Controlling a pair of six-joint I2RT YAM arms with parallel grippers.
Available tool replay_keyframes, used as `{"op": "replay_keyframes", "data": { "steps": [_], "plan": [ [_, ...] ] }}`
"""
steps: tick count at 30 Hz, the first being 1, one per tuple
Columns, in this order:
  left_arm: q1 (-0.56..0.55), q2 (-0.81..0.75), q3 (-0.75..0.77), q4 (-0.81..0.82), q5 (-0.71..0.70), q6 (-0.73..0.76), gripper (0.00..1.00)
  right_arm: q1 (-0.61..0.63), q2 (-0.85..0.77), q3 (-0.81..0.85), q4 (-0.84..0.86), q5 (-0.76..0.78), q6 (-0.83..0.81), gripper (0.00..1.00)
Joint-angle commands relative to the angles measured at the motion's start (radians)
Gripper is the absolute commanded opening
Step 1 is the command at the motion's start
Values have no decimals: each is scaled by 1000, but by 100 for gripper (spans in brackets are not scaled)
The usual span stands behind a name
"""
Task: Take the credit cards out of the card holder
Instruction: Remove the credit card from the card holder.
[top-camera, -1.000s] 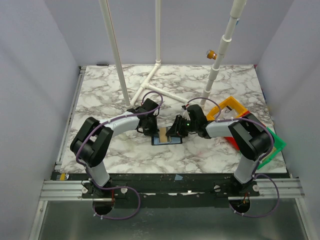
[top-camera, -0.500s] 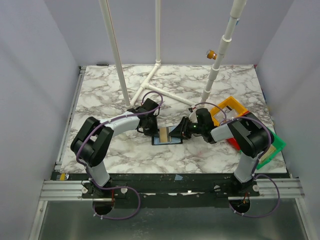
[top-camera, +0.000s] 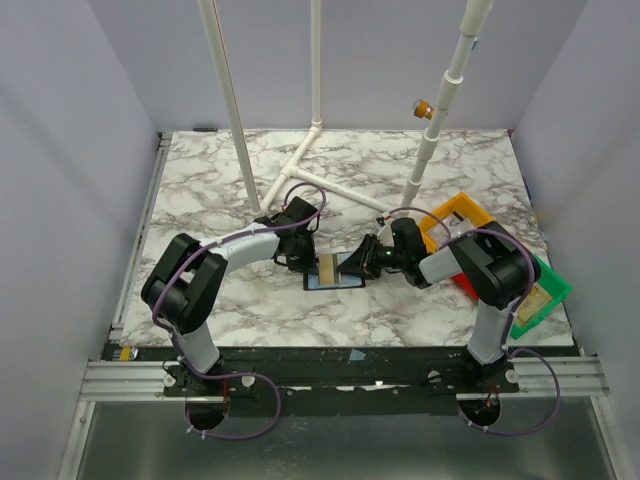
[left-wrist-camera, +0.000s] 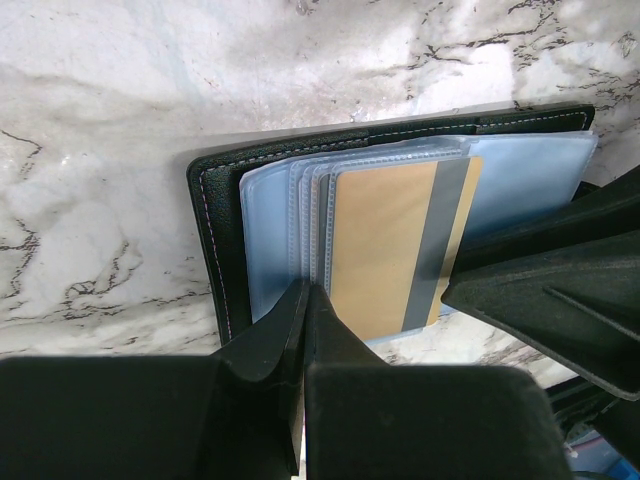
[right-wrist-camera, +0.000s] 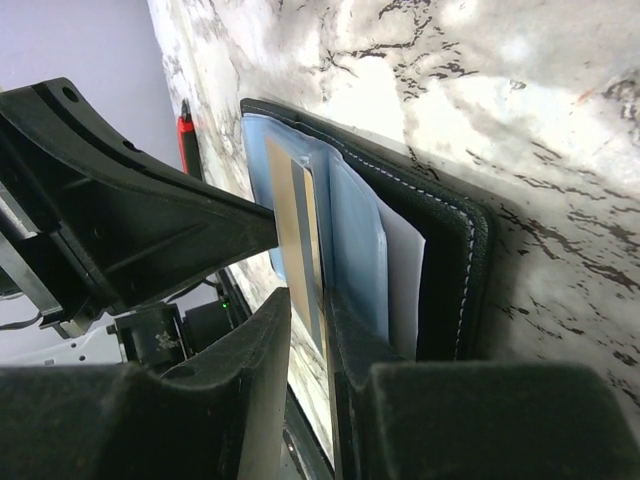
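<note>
The flat black folding card holder (top-camera: 345, 280) is lying open in the middle of the white marbled surface (top-camera: 200, 200). The left tool (left-wrist-camera: 305, 300), fingers pressed together, is bearing on its clear sleeves (left-wrist-camera: 270, 230). The right tool (right-wrist-camera: 312, 305) is straddling the tan striped card (left-wrist-camera: 385, 250) at a narrow gap; whether it is clamped I cannot tell. The first card looks about to come out, needing a firm pinch and a straight pull. The overhead view is hiding the fingertips, which only the wrist views are showing
</note>
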Motion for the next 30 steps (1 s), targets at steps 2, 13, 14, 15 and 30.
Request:
{"op": "replay_keyframes", "data": {
  "steps": [2,13,14,15,30],
  "plan": [
    [-7,44,-17,-29,-44,6,0,-3,27,23,-3,3,-9,23],
    [-7,47,-12,-29,-36,7,0,-2,47,57,-15,3,-9,20],
    [-7,47,-12,-29,-36,8,0,-4,50,61,-20,4,-11,20],
    [-6,47,-12,-29,-36,8,0,-3,52,63,-22,3,-11,20],
    [-7,56,-10,-34,-31,9,0,6,36,79,-74,20,-46,4]
  ]
}}
